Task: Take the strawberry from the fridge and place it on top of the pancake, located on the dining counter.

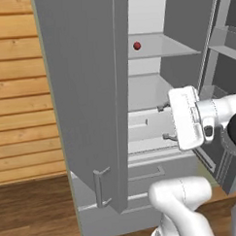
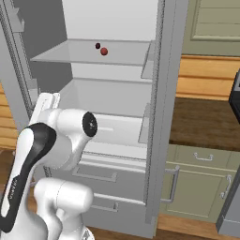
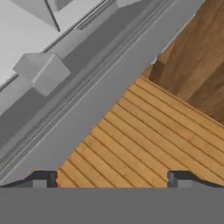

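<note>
the fridge point(image 1: 86, 116) stands with both light-grey doors swung wide, pale shelves bared above two closed drawers at the bottom, a slim bar handle showing on the edge of the left door. the white arm rises from the base, bends at a dark elbow and holds its wrist level in front of the lower shelves, outside the cabinet. its end effector point(image 1: 165, 122) points sideways toward the left door, jaws spread wide and released, grasping nothing; in the hand view the two dark tips sit far apart over the door edge and a plank wall. no lettering can be read anywhere. the strawberry point(image 1: 136, 45), a small round red fruit, rests on the upper shelf point(image 2: 89, 55), well above the end effector.
</note>
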Robot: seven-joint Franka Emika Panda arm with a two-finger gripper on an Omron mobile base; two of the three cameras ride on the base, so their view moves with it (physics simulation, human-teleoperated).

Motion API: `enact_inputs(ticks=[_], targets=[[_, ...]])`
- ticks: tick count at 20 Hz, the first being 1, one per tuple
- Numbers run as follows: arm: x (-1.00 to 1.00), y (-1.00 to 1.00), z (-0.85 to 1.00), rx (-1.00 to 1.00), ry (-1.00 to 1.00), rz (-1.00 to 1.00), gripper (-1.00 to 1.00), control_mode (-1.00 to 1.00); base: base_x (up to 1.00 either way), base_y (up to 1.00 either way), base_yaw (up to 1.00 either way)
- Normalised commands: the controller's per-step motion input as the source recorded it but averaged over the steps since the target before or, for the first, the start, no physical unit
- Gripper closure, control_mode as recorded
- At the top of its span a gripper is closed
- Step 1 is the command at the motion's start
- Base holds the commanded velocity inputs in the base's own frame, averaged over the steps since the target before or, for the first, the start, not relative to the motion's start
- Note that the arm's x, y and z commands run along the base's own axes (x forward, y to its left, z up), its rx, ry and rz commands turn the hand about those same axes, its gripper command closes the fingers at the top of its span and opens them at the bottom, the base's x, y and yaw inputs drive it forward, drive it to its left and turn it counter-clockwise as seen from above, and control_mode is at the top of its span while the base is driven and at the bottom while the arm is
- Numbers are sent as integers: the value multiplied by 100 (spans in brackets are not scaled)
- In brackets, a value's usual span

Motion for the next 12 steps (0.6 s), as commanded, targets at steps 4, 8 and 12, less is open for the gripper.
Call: enact_inputs(ticks=[4,8,12], targets=[[69,12,39,40,4,-13,-100,-100,0,0,0],[59,8,80,22,20,1,-100,-100,0,0,0],[58,0,62,4,30,12,-100,-100,0,0,0]])
